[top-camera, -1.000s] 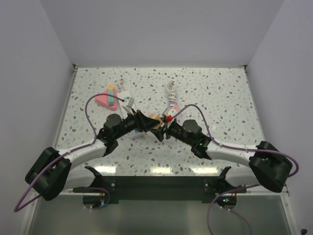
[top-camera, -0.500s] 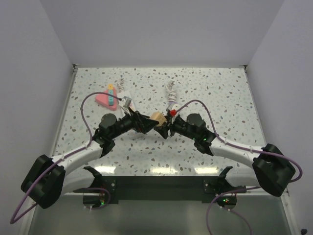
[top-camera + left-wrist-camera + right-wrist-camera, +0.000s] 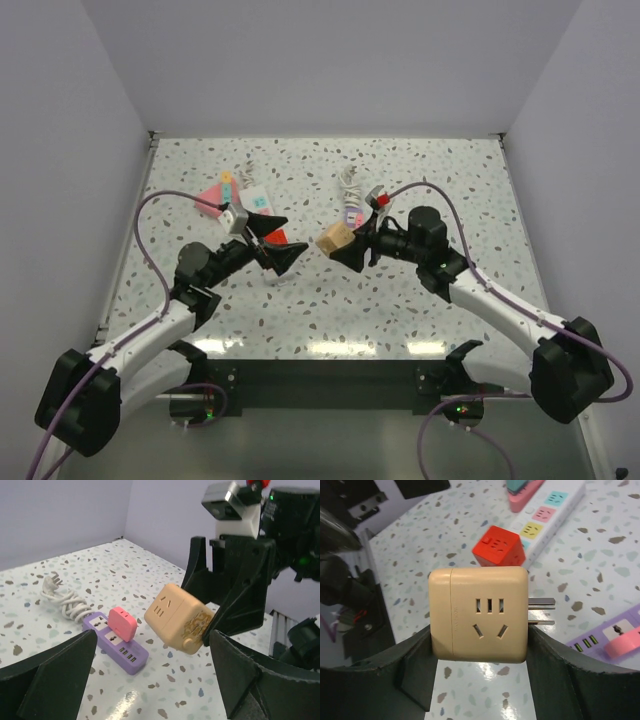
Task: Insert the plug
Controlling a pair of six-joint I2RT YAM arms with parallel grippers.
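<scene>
The right gripper [image 3: 346, 246] is keeping its jaws clenched on the tan cube-shaped plug adapter [image 3: 479, 613], pinching two opposite side faces. It is holding the adapter up off the speckled white worktop [image 3: 470, 190], roughly over the worktop's centre in the top view.

In the right wrist view the socket face is facing the camera squarely. The two flat metal prongs [image 3: 540, 615] are sticking out level toward 3 o'clock, so the plug axis is running 9-to-3 across that view. That is the side where the purple power strip [image 3: 127, 655] is lying. In the left wrist view the cube is sitting tilted, with its socket face turning toward 9 o'clock and slightly up. I cannot tell the prongs there.

The left gripper [image 3: 292, 236] is holding its jaws released, spread wide and grasping nothing. It is sitting at 9 o'clock of the tan adapter, apart from it and pointing at it.

In the top view the purple strip is lying flat at 1 o'clock of the tan adapter. It is carrying a pink rounded adapter [image 3: 123, 623], and a white coiled cable [image 3: 62, 600] is bunching at its far end.

A red cube adapter [image 3: 497, 546] is sitting at 9 o'clock of the tan one, below the left gripper's fingers. It is on a white power strip with coloured sockets [image 3: 547, 515], which is lying at 10 o'clock. A pink triangular block [image 3: 210, 200] is lying at that strip's 9 o'clock side.
</scene>
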